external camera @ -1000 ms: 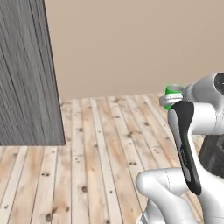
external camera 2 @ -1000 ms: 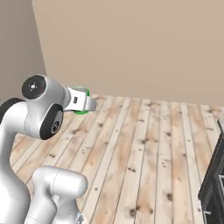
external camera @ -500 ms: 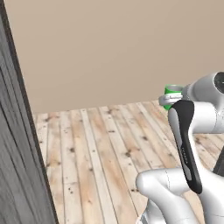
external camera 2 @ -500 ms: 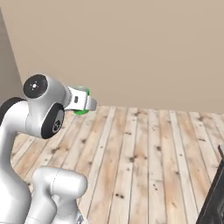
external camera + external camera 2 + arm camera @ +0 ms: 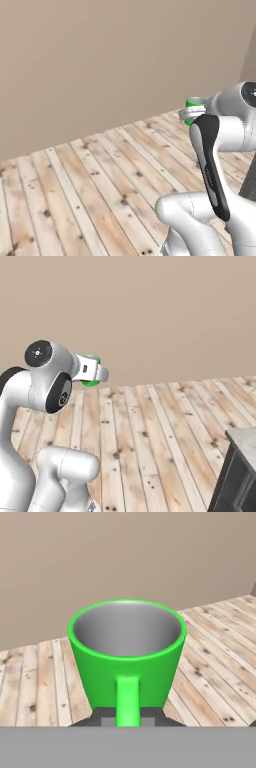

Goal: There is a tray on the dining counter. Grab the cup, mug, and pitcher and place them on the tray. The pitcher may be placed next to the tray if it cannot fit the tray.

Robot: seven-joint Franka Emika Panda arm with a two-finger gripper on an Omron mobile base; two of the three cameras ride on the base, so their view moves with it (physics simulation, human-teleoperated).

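Observation:
My gripper (image 5: pixel 128 716) is shut on the handle of the mug (image 5: pixel 127 654), a bright green cylinder with a grey inside, held upright above the floor. In the left base view the mug (image 5: pixel 195 103) peeks out over the gripper (image 5: pixel 192 113) at the end of the folded arm. From the right base, the mug (image 5: pixel 92 382) sits behind the white hand and the gripper (image 5: pixel 93 371). The tray, the cup, the pitcher and the dining counter are out of view.
A light wooden plank floor (image 5: pixel 100 185) runs up to a plain beige wall (image 5: pixel 165 316). A dark grey unit with a pale top (image 5: pixel 240 466) stands at the lower right of the right base view, and its dark edge (image 5: pixel 250 180) shows beside the arm.
The whole picture has slid left as the base turned: the dark wood-grain panel has left the left base view, and the dark unit has grown at the right. The mug stays gripped.

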